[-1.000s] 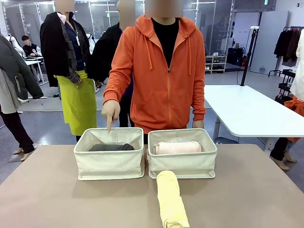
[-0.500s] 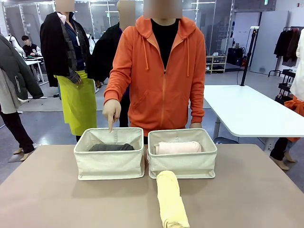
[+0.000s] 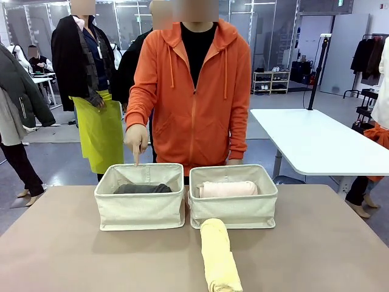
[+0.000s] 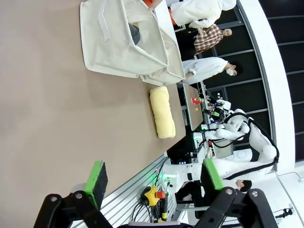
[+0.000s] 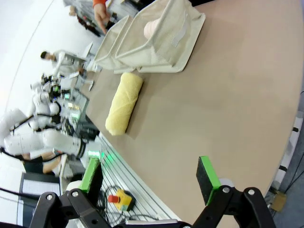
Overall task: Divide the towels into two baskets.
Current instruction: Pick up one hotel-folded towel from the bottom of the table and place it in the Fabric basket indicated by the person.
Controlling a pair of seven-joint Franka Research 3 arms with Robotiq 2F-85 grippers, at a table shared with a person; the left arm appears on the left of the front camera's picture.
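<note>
From the front, two cream canvas baskets sat side by side, nearly touching, on a tan table (image 3: 61, 243). The left basket (image 3: 140, 210) held a dark grey towel (image 3: 143, 188) lying low inside it. The right basket (image 3: 233, 210) held a pale pink towel (image 3: 228, 189) lying across its width. A pale yellow towel (image 3: 219, 258) lay on the table just in front of the right basket, one end touching or almost touching the basket's front wall, the other end pointing toward the camera. Behind the baskets stood a person in an orange hoodie (image 3: 191, 97). The person's hand (image 3: 137, 141) hung above the far rim of the left basket, index finger pointing down into it.

From the left wrist, the scene appeared rolled sideways. The left gripper (image 4: 149, 179) showed its two green-padded fingers spread wide apart above the bare table, holding nothing. Well beyond them lay the pale yellow towel (image 4: 162, 112), and past that the baskets (image 4: 126, 40).

From the right wrist, the right gripper (image 5: 149, 175) also had its fingers spread wide with nothing between them, over bare tabletop. The pale yellow towel (image 5: 124, 102) lay farther off, its end near the baskets (image 5: 156, 40), and the pale pink towel (image 5: 153, 29) was partly visible inside the nearer one.
</note>
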